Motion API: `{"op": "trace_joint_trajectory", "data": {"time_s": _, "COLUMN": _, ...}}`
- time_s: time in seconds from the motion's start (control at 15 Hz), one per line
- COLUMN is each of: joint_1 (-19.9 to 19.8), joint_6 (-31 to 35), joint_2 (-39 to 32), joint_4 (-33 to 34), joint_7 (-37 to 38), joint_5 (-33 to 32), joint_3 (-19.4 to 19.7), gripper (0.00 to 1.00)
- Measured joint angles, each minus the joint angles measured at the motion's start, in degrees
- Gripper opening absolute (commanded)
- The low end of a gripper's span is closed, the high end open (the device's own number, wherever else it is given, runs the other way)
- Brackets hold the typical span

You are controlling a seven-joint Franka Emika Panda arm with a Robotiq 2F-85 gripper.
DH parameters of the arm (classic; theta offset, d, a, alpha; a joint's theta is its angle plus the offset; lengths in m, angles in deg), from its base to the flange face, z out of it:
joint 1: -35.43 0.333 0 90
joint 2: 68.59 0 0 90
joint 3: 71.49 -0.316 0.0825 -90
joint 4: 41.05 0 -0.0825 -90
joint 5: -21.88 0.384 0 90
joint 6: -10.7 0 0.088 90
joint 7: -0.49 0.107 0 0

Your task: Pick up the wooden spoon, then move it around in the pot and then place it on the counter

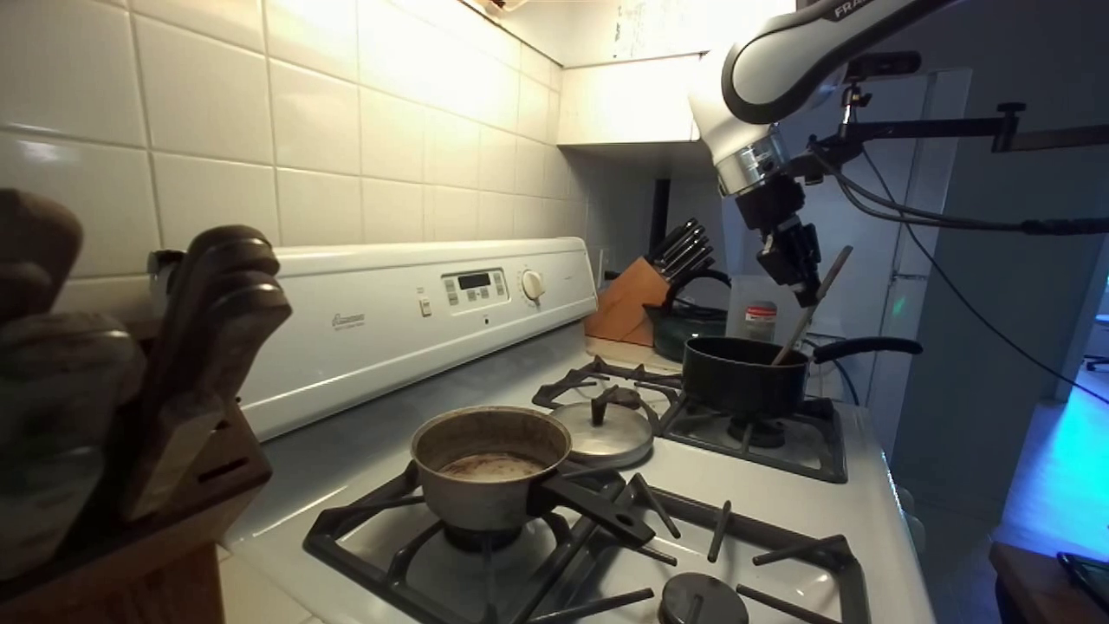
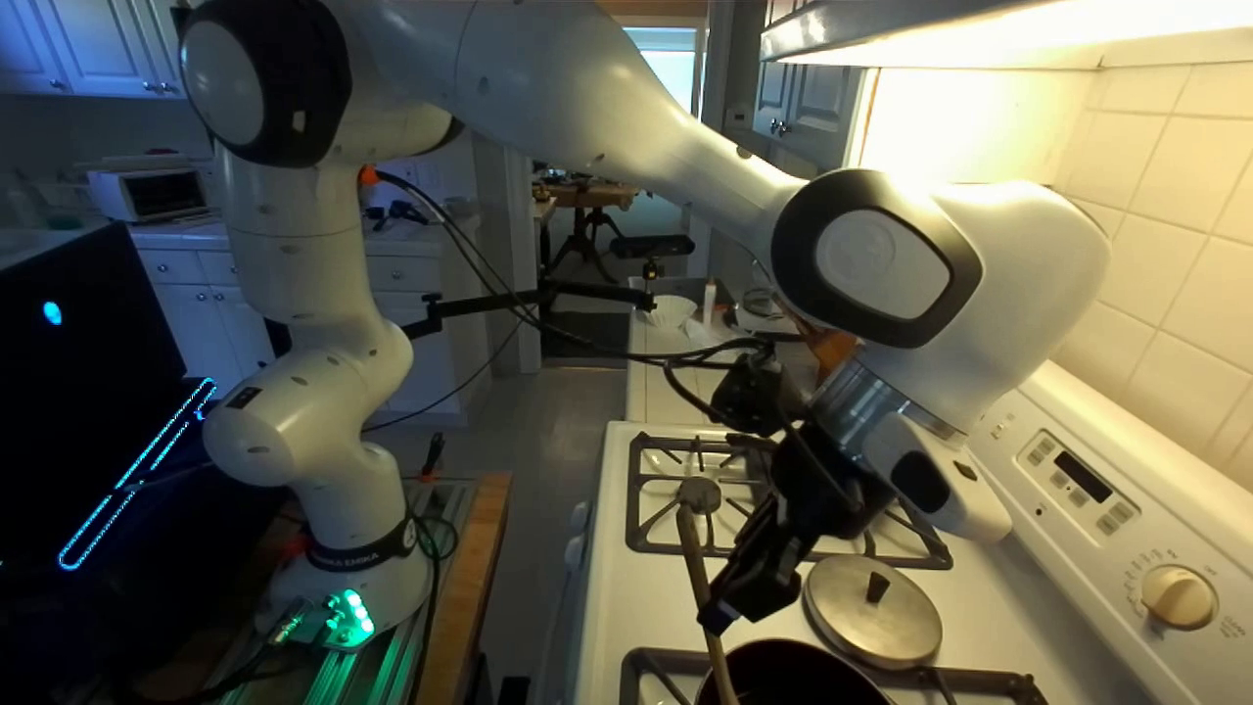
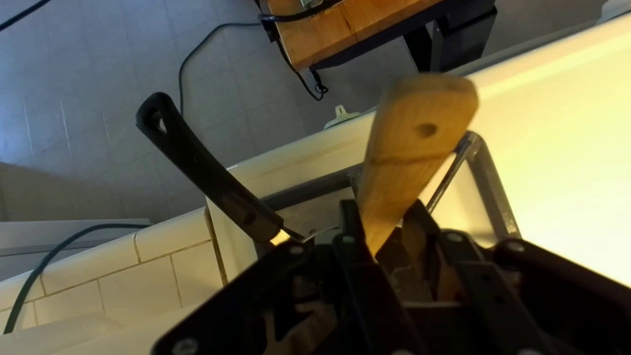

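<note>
Gripper [image 1: 807, 297]: we see its fingers [image 3: 350, 224] clamped on the wooden spoon [image 3: 404, 162], one on each side of the handle.
Wooden spoon: slim, light brown; above the gripper its flat, rounded end bears a dark oval spot and a dark crosswise line, and below the gripper the shaft slants down into the dark pot [image 1: 736, 386].
Dark pot: round, steep-walled, below the gripper; the spoon's lower part stands inside, its bowl hidden from us.
Lid [image 2: 866, 617]: a dull metal disc with a dark knob, lower than the gripper.
Pale pot [image 1: 472, 503]: round, well apart from the gripper; we see brown stains inside.
Knife block [image 1: 622, 303]: orange-brown wood, apart from the gripper, holding black-handled knives [image 1: 680, 247].
</note>
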Motion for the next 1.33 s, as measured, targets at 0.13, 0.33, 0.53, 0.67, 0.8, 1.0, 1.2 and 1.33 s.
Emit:
{"op": "trace_joint_trajectory", "data": {"time_s": 0.13, "joint_1": -0.1, "joint_6": 1.3, "joint_2": -1.3, "joint_4": 1.3, "joint_7": 0.9, "joint_5": 0.0, "joint_3": 0.0, "gripper": 0.07}}
{"op": "trace_joint_trajectory", "data": {"time_s": 0.33, "joint_1": 0.2, "joint_6": 3.1, "joint_2": -4.0, "joint_4": 4.0, "joint_7": 1.9, "joint_5": 0.2, "joint_3": -0.3, "gripper": 0.07}}
{"op": "trace_joint_trajectory", "data": {"time_s": 0.53, "joint_1": 0.5, "joint_6": 4.2, "joint_2": -7.1, "joint_4": 7.1, "joint_7": 3.1, "joint_5": 0.8, "joint_3": -1.0, "gripper": 0.07}}
{"op": "trace_joint_trajectory", "data": {"time_s": 0.67, "joint_1": 1.0, "joint_6": 4.2, "joint_2": -8.7, "joint_4": 8.8, "joint_7": 3.5, "joint_5": 1.3, "joint_3": -1.5, "gripper": 0.07}}
{"op": "trace_joint_trajectory", "data": {"time_s": 0.8, "joint_1": 1.4, "joint_6": 4.0, "joint_2": -9.3, "joint_4": 9.7, "joint_7": 3.6, "joint_5": 1.4, "joint_3": -2.0, "gripper": 0.07}}
{"op": "trace_joint_trajectory", "data": {"time_s": 1.0, "joint_1": 1.9, "joint_6": 3.2, "joint_2": -9.1, "joint_4": 10.0, "joint_7": 3.1, "joint_5": 1.4, "joint_3": -2.5, "gripper": 0.07}}
{"op": "trace_joint_trajectory", "data": {"time_s": 1.2, "joint_1": 1.9, "joint_6": 1.5, "joint_2": -8.4, "joint_4": 9.5, "joint_7": 1.0, "joint_5": 1.5, "joint_3": -2.7, "gripper": 0.07}}
{"op": "trace_joint_trajectory", "data": {"time_s": 1.33, "joint_1": 1.8, "joint_6": 0.1, "joint_2": -7.6, "joint_4": 8.8, "joint_7": -0.6, "joint_5": 1.6, "joint_3": -2.6, "gripper": 0.07}}
